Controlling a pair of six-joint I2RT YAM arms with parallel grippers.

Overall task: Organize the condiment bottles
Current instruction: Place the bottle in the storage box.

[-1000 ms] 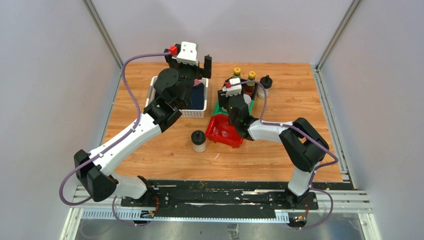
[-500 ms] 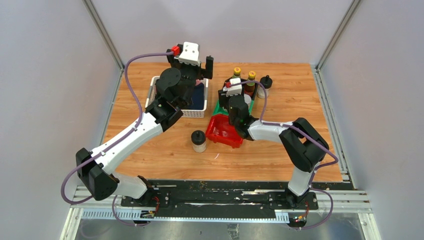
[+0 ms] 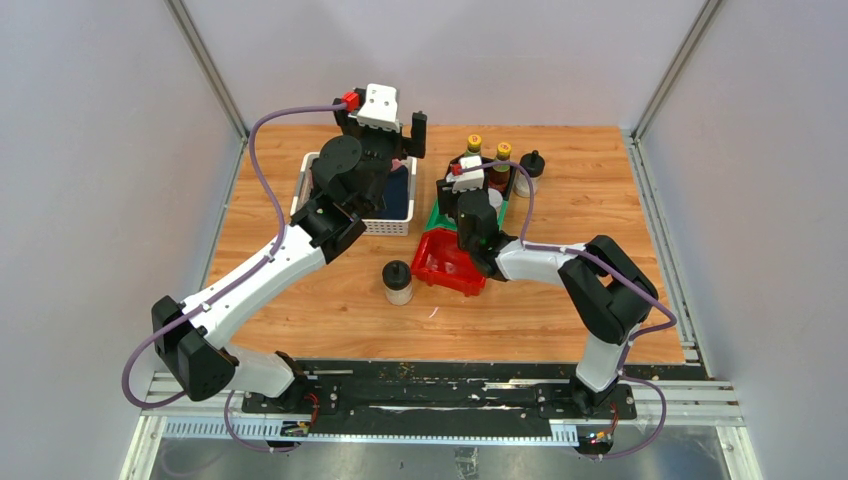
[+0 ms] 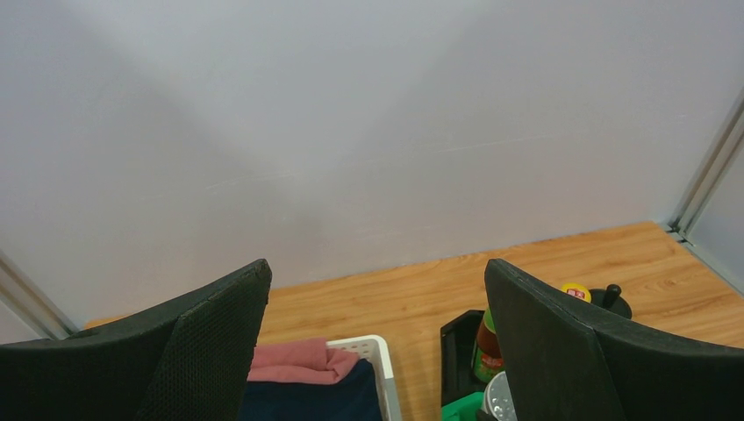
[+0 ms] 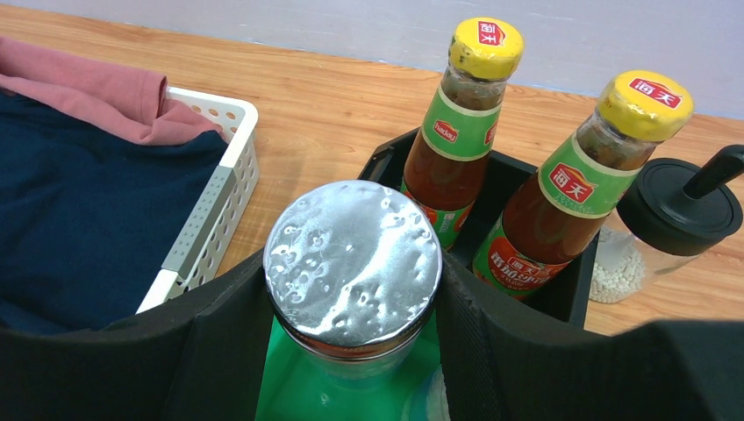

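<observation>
Now right claw grips 1 shaker beside 2 sauce bottles; left claw gapes wide.

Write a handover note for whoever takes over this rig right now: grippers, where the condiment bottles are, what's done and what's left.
Left gripper: open, empty, raised over the white plastic basket.
Right gripper: shut on a silver-lidded clear shaker over the green plastic bin.
Done: two yellow-capped dark sauce bottles stand in the black bin.
Left: place that shaker; one black-lidded pale jar stands on the table beside the black bin, the other near the red bin. A second shaker is partly in view in the green bin.
</observation>
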